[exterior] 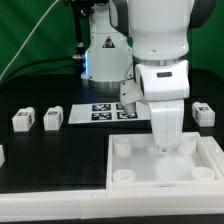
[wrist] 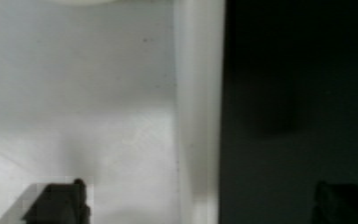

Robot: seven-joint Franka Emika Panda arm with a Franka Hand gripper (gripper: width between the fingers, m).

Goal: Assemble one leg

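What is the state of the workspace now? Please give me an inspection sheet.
Surface: black table with the marker board on it.
Job's things: legs lie loose, two on the exterior view's left and one on its right; none is held. White tray in front.
Clutter: nothing seen.
Grippers: gripper open, low over the tray's far rim.
Cables: a pale cable and black cables at the back.
Surroundings: green backdrop.

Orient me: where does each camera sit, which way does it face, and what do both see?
Exterior view: off the arm, above table height, facing the robot; shows the arm, the gripper lowered over the tray, legs and the marker board.
Wrist view: on the wrist, looking down at the tray rim and table; only the open gripper shows.
Shared: gripper, tray, table.
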